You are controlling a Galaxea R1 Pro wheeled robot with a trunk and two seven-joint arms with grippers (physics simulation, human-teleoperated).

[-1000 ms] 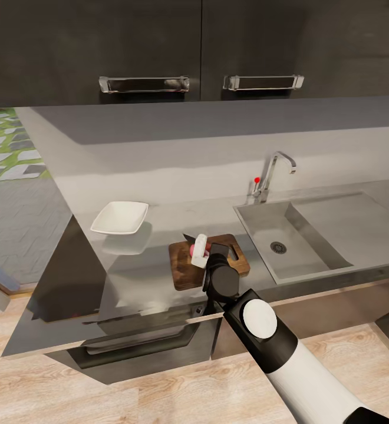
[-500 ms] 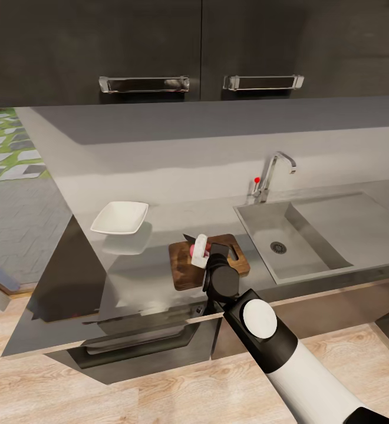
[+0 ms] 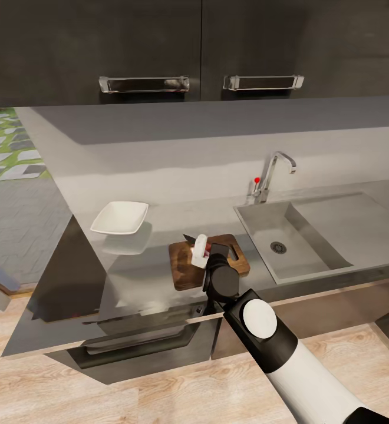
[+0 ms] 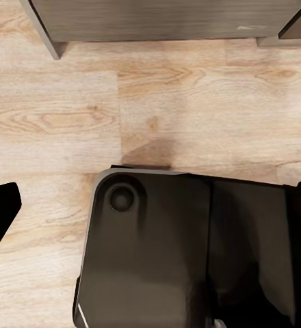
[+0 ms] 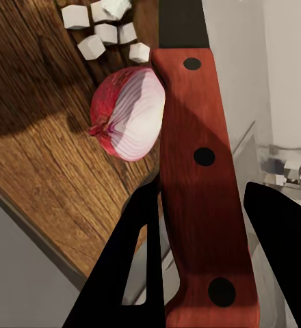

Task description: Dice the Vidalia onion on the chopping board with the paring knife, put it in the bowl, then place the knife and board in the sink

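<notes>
My right gripper [image 3: 202,249] hangs over the dark wooden chopping board [image 3: 185,272] on the grey countertop [image 3: 141,277]. It is shut on the paring knife's red-brown handle [image 5: 204,157], and the dark blade [image 3: 187,238] points away from me. In the right wrist view a cut half of the Vidalia onion [image 5: 128,113] lies on the board [image 5: 41,137] against the handle, cut face showing. Several white dice [image 5: 102,29] sit just beyond it. The white bowl [image 3: 119,217] stands left of the board. My left gripper [image 4: 150,205] is open above the floor.
The steel sink [image 3: 259,227] with its round drain [image 3: 278,248] and drainboard [image 3: 350,221] lies right of the board, the chrome tap [image 3: 272,171] behind it. Dark wall cabinets [image 3: 147,53] hang above. The robot's dark base [image 4: 185,253] stands on the wooden floor [image 4: 68,109].
The pink patch of onion beside my right gripper has shrunk, and paler bits show there. The arm and the camera have stayed still.
</notes>
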